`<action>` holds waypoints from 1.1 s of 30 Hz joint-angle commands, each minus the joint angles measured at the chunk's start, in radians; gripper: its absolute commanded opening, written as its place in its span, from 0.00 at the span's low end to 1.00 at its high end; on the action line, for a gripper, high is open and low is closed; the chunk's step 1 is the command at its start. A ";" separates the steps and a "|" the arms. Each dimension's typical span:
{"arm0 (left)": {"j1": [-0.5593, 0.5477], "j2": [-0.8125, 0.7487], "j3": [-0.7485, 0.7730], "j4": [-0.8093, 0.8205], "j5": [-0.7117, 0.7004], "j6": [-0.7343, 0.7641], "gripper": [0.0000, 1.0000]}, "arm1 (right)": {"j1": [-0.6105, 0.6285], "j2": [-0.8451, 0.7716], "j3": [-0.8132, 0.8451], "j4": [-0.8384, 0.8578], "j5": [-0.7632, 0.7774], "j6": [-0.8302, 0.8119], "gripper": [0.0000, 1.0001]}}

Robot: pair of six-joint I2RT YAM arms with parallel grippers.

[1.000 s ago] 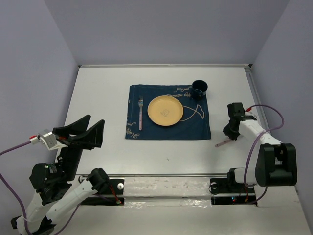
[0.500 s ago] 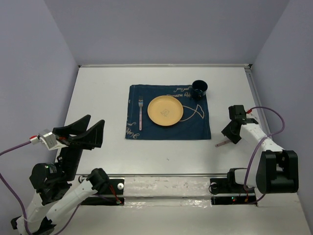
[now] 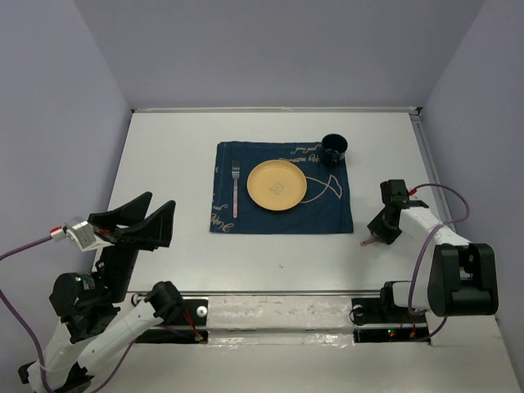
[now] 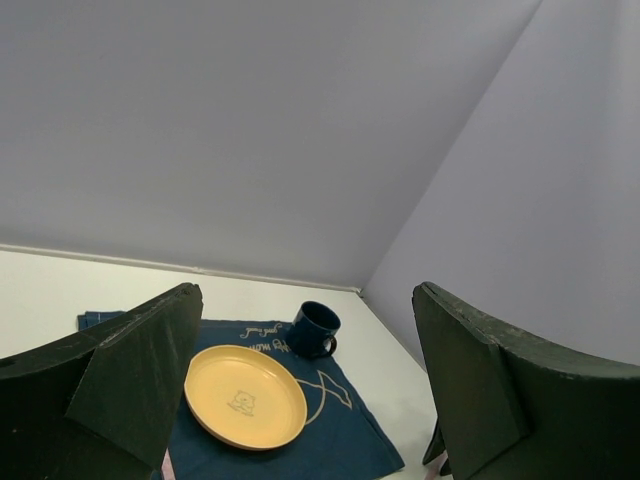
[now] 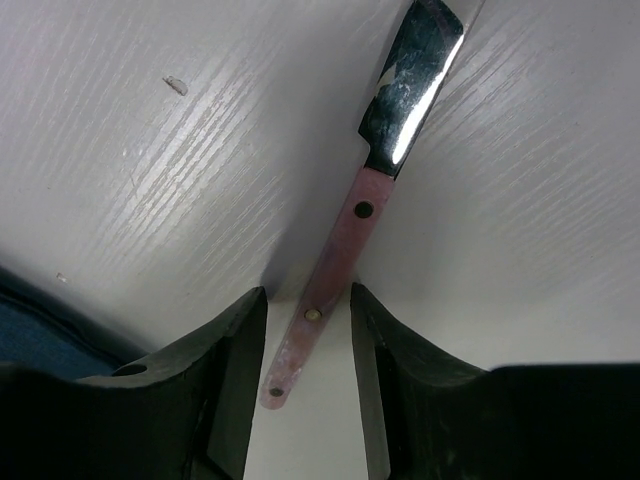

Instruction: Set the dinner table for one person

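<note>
A knife with a pink handle (image 3: 370, 241) lies on the white dinner table (image 3: 164, 164), just right of the blue mat (image 3: 327, 211). My right gripper (image 3: 381, 231) is low over it. In the right wrist view the knife handle (image 5: 345, 250) lies between the two fingers of the right gripper (image 5: 308, 345), with a small gap on each side. The jaws are open. On the mat are a yellow plate (image 3: 277, 184), a fork (image 3: 235, 190) to its left and a dark blue mug (image 3: 333, 149). My left gripper (image 3: 151, 214) is open, empty and raised at the near left.
The left wrist view shows the plate (image 4: 245, 396), the mug (image 4: 315, 330) and the mat (image 4: 345, 445) between the left gripper's (image 4: 305, 296) wide-open fingers. Purple walls close the table at the back and sides. A rail runs along its right edge (image 3: 422, 155).
My right gripper has moved a little nearer and down over the knife handle, its fingers now either side of it. The knife and the left arm have not moved.
</note>
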 commanded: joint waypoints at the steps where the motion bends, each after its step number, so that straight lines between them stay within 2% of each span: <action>1: 0.002 0.019 0.009 0.045 0.006 0.018 0.97 | 0.006 -0.007 -0.024 0.050 -0.010 0.022 0.39; 7: 0.002 0.029 0.008 0.043 0.004 0.020 0.97 | 0.006 -0.009 -0.032 0.066 0.013 0.019 0.17; 18: 0.004 0.055 0.006 0.043 0.007 0.021 0.97 | 0.050 -0.142 -0.008 0.027 0.042 -0.021 0.02; 23: 0.004 0.067 0.003 0.045 0.006 0.024 0.97 | 0.176 -0.157 0.121 -0.108 0.178 -0.031 0.01; 26: 0.004 0.079 0.001 0.046 0.002 0.027 0.97 | 0.375 -0.133 0.220 -0.159 0.279 -0.050 0.00; 29: 0.005 0.098 -0.002 0.049 0.002 0.029 0.97 | 0.467 -0.061 0.346 -0.182 0.325 -0.122 0.00; 33: 0.007 0.134 -0.005 0.051 0.007 0.034 0.99 | 0.558 0.040 0.503 -0.156 0.231 -0.316 0.00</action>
